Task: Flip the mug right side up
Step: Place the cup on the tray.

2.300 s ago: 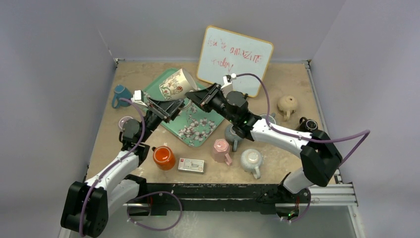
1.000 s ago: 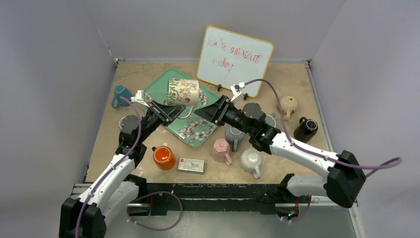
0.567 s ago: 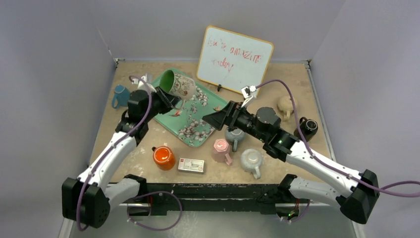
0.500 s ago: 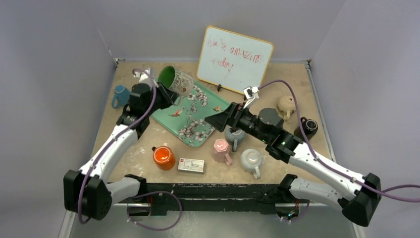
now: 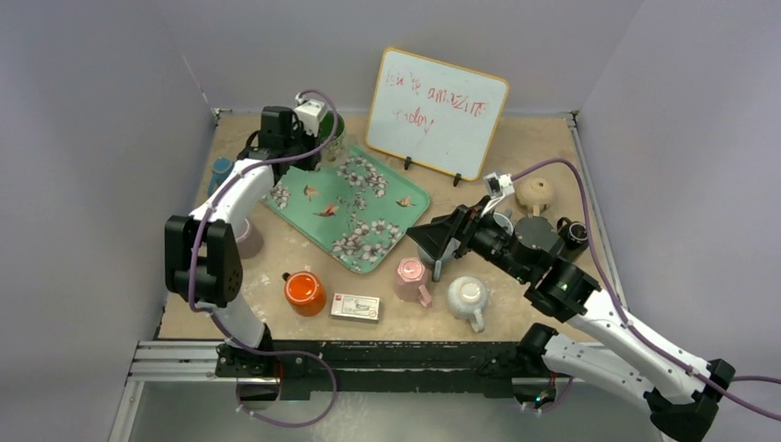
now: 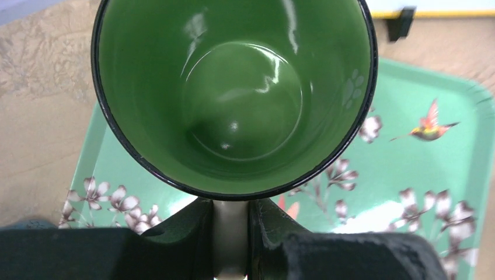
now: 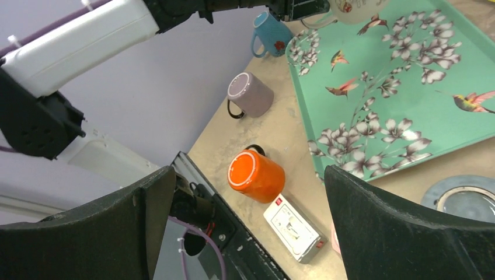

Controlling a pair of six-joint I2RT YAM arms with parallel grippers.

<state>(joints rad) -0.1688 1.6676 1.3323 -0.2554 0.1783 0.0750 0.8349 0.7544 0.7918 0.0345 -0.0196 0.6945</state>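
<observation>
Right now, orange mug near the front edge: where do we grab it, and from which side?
Probably the handle. The orange mug appears to stand base up, with its handle pointing back-left toward bare table. Come in from that side with a pincer finger on either side of the loop. The white switch box lies close on its right, so a grip across the body has less room there.
</observation>
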